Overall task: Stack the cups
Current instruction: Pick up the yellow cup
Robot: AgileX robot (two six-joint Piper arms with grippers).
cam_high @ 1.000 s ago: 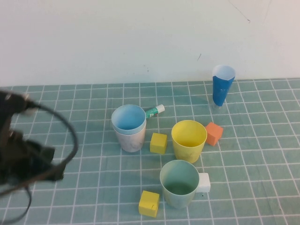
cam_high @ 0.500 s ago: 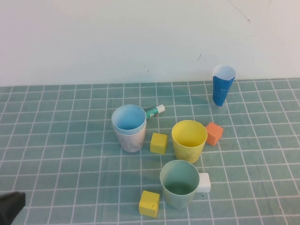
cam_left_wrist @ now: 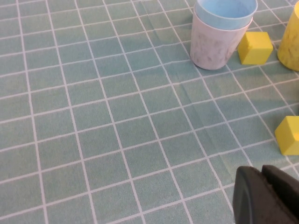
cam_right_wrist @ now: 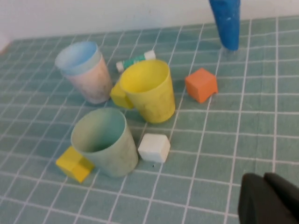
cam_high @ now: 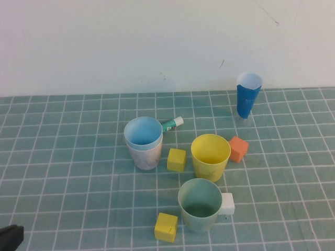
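Observation:
A light-blue-inside cup (cam_high: 143, 130) sits nested in a pale pinkish cup (cam_high: 144, 157) left of centre. The yellow cup (cam_high: 210, 156) stands to their right and the green cup (cam_high: 200, 205) in front of it, both upright and apart. My left gripper (cam_high: 10, 238) shows only as a dark tip at the table's front-left corner, far from the cups. In the left wrist view it (cam_left_wrist: 261, 171) is shut and empty, with the nested cups (cam_left_wrist: 217, 32) ahead. My right gripper (cam_right_wrist: 264, 177) is shut and empty, back from the green cup (cam_right_wrist: 105, 140) and yellow cup (cam_right_wrist: 147, 91).
A narrow dark-blue cone cup (cam_high: 247, 97) stands at the back right. Two yellow blocks (cam_high: 177, 159) (cam_high: 166, 227), an orange block (cam_high: 238, 149), a white block (cam_high: 227, 204) and a glue stick (cam_high: 171, 124) lie among the cups on the green gridded mat.
My left arm has pulled back from the left side of the table to the front-left corner, almost out of the high view. The cups have not moved.

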